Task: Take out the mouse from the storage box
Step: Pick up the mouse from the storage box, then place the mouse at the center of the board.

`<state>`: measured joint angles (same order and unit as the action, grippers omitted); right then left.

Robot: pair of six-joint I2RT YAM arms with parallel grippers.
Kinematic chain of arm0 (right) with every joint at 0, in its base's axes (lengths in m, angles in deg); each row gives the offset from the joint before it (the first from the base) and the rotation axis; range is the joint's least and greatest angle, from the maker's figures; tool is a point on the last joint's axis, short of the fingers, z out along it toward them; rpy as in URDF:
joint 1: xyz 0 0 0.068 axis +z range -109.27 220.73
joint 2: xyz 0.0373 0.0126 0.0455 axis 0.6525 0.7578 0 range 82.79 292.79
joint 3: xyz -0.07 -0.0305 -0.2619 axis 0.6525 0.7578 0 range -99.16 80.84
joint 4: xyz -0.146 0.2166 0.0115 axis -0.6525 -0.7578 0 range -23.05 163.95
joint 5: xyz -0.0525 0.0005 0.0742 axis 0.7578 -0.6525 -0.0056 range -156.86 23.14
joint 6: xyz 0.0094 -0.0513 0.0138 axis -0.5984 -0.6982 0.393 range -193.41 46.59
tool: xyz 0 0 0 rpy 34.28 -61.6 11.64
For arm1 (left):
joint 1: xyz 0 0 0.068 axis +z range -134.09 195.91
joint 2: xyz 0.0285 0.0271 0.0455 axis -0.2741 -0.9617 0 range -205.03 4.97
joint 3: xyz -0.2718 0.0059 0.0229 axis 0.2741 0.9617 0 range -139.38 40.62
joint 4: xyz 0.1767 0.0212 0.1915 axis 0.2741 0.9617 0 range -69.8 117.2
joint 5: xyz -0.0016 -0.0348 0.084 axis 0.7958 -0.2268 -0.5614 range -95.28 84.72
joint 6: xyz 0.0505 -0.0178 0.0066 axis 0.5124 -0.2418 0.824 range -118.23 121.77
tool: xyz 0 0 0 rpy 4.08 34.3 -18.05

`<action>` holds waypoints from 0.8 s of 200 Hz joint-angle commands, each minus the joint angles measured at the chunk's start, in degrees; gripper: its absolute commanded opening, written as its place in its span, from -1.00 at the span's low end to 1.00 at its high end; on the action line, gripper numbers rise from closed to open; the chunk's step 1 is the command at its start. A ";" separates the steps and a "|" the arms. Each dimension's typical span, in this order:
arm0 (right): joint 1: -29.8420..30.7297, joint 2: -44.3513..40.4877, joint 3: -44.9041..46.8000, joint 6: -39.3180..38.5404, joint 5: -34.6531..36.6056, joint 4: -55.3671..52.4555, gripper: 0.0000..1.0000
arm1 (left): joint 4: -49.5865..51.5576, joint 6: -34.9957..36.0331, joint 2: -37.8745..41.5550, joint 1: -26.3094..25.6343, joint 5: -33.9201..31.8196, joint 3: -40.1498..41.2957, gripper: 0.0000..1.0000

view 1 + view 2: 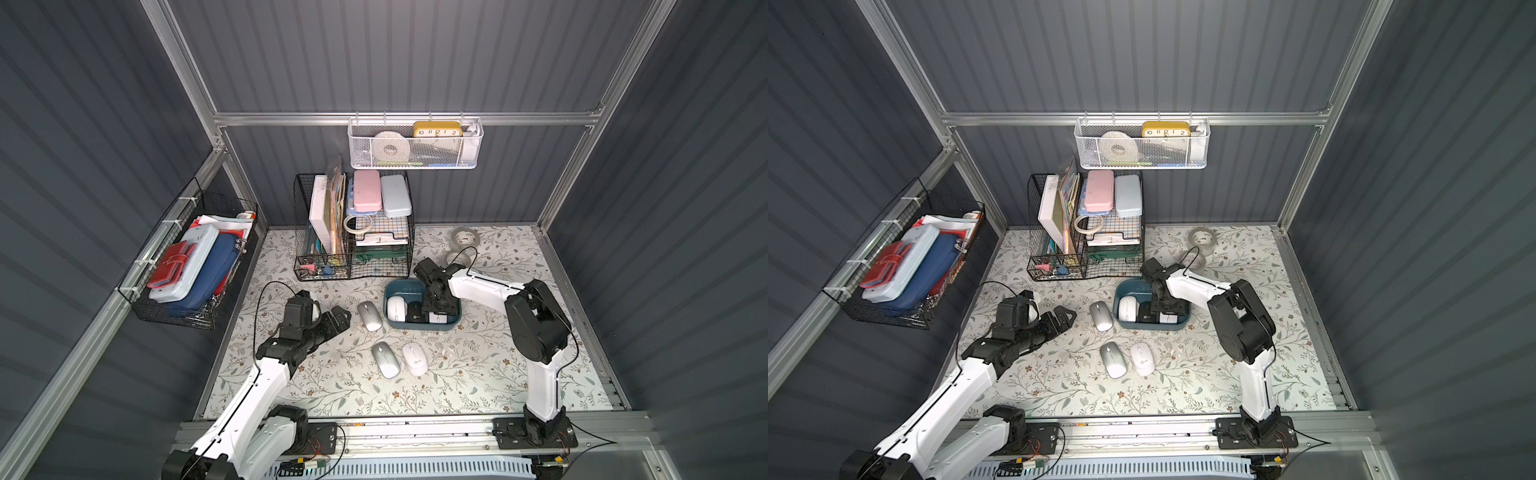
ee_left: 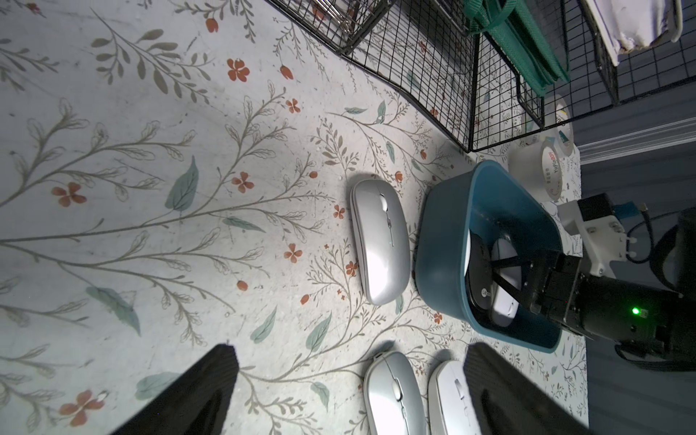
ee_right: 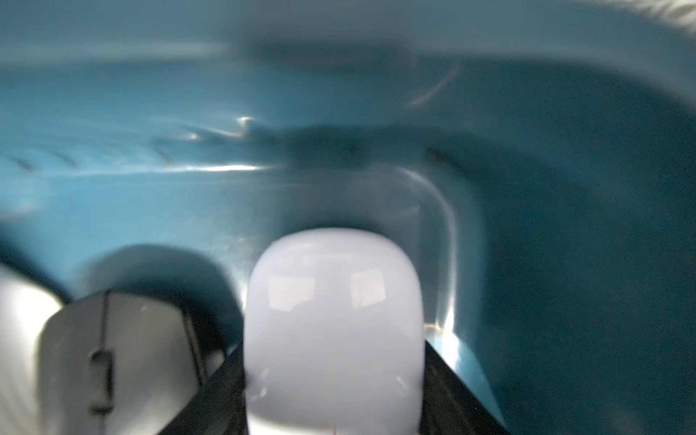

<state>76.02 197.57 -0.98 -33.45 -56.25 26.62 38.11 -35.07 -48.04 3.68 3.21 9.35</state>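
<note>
The dark teal storage box (image 1: pixel 419 327) (image 1: pixel 1149 327) sits on the floral table, right of centre. Inside it lie a white mouse (image 1: pixel 397 308), a black mouse (image 1: pixel 415 314) and another white mouse (image 3: pixel 333 301) by the box's right wall. My right gripper (image 1: pixel 437 312) (image 3: pixel 333 357) reaches down into the box. Its black fingers press both sides of that right-hand white mouse, shut on it. My left gripper (image 1: pixel 332 322) (image 2: pixel 350 348) hangs open and empty over the table, left of the box.
Two silver mice (image 1: pixel 369 316) (image 1: pixel 384 359) and a white mouse (image 1: pixel 414 358) lie on the table outside the box. A black wire organizer (image 1: pixel 353 232) stands just behind the box, with tape rolls (image 1: pixel 463 237) at the back right. Baskets hang on the left wall (image 1: pixel 191 266) and back wall (image 1: pixel 415 143).
</note>
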 commanded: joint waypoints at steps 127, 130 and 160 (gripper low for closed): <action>-1.46 -30.04 11.50 -4.40 14.40 -6.61 0.30 | 1.36 0.50 1.69 0.19 0.39 0.42 0.99; -1.88 -30.72 11.79 -4.74 14.84 -6.59 0.30 | 1.32 0.48 1.69 0.19 0.41 0.36 0.98; -8.09 -34.28 14.83 -8.26 13.63 -4.42 0.31 | 1.24 0.48 1.76 0.19 0.02 0.87 0.99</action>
<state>72.04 165.46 12.18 -38.34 -44.93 21.22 38.33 -35.07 -47.12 3.68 3.25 9.40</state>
